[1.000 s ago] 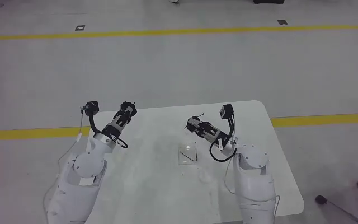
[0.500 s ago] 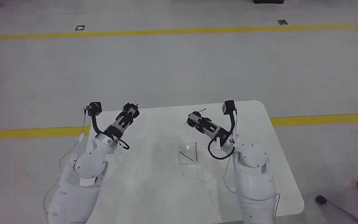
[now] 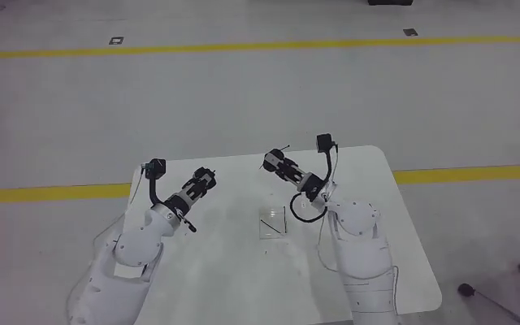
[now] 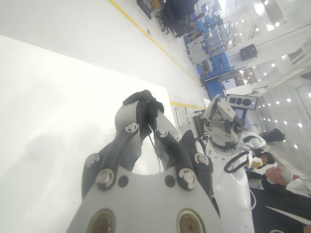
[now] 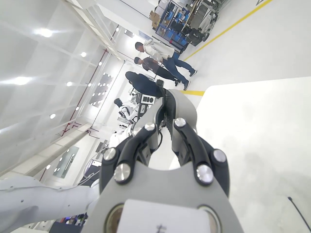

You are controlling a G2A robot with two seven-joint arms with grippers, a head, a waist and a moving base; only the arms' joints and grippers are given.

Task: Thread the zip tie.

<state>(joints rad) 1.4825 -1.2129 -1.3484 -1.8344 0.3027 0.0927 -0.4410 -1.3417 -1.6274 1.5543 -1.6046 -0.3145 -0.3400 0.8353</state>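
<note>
Left gripper [image 3: 207, 174], centre-left, clamped shut on a thin black strand [image 4: 154, 144]; right gripper [image 3: 269, 158], upper centre, pinching a black zip tie [image 5: 159, 83].

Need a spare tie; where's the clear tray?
Top view: the clear tray lies at the middle of the table, between both arms, nearer the right arm.

left tool [image 3: 204, 176], right tool [image 3: 273, 160]: well apart | clear tray [image 3: 273, 222]: on table [image 3: 223, 268]

A white table [image 3: 390, 236] stands on pale grey floor [image 3: 244, 89] crossed by yellow lines [image 3: 244, 46], under bright ceiling lights [image 5: 43, 32].
</note>
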